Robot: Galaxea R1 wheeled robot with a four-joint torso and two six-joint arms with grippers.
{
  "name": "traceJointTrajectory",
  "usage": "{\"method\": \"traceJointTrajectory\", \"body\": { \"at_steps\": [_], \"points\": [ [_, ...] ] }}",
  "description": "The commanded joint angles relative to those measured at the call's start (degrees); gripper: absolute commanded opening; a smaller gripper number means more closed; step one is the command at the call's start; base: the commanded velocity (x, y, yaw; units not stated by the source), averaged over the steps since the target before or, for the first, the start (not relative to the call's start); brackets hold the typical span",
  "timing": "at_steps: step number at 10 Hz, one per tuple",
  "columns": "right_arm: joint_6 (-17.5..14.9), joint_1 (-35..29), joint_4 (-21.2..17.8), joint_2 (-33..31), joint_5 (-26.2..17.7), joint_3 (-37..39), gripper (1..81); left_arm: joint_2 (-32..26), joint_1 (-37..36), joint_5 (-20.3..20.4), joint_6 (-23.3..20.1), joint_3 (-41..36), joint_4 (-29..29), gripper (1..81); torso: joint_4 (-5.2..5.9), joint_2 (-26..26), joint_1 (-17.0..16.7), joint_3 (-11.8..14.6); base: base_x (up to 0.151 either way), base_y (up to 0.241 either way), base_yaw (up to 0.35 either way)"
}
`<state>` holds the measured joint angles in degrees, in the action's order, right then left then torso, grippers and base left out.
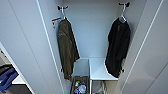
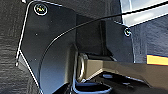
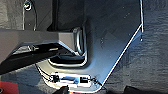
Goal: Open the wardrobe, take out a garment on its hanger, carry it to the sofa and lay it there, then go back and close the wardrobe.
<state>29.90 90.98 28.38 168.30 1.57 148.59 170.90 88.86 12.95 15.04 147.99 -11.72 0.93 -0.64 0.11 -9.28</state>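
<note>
The wardrobe [image 1: 95, 32] stood open; the garment [image 1: 117, 47] hung on its hanger [image 1: 122, 16] at right, an olive jacket [image 1: 66, 47] at left. Whether either gripper was clenched, I cannot tell.

One open wardrobe [image 1: 95, 32], two hanging garments: one black [image 1: 118, 47], one olive-brown [image 1: 66, 47].

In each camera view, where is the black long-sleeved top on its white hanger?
Head view: black long-sleeved top hangs from a thin white hanger on the right inside the open white wardrobe.
Left wrist view: the robot's dark plate over dark textured floor.
Right wrist view: the same floor.
Shared landmark: that floor, in both wrist views.
</note>
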Motion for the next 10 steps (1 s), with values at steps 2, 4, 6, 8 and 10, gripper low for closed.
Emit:
{"method": "traceJointTrajectory", "body": {
  "at_steps": [2, 4, 6, 8, 10],
  "points": [
    [-5.61, -1.45, -4.27, -0.84, -3.24, 0.46, 81.1, -0.64, -0.83, -2.66, -0.19, -0.07, -0.49, 81.1, 0.00, 0.00, 0.00, 0.02, 0.000, 0.000, 0.000],
    [-20.11, -1.80, -17.80, -0.93, -2.89, 0.90, 81.1, -0.82, -0.92, -2.66, -0.19, -0.07, -0.59, 81.1, 0.00, 0.00, 0.00, 0.02, 0.000, 0.000, 0.000],
    [-24.45, -2.24, -24.08, -0.93, -3.15, 0.90, 81.1, -1.17, -1.18, -2.66, -0.37, -0.07, -0.59, 81.1, 0.00, -0.02, 0.00, 0.02, 0.000, 0.000, 0.000],
    [-25.25, -3.30, -23.44, -0.93, -3.85, 1.51, 81.1, -2.31, -0.92, -2.40, -0.45, -1.73, -1.90, 81.1, 0.00, -0.02, -0.02, 0.05, 0.000, 0.000, 0.000],
    [-25.42, -2.86, -23.02, -1.62, -5.00, 0.03, 81.1, -5.91, -0.40, -2.05, -0.45, -7.96, -3.31, 81.1, 0.00, -0.02, -0.02, 0.05, 0.000, 0.000, 0.000]
  ]
}}
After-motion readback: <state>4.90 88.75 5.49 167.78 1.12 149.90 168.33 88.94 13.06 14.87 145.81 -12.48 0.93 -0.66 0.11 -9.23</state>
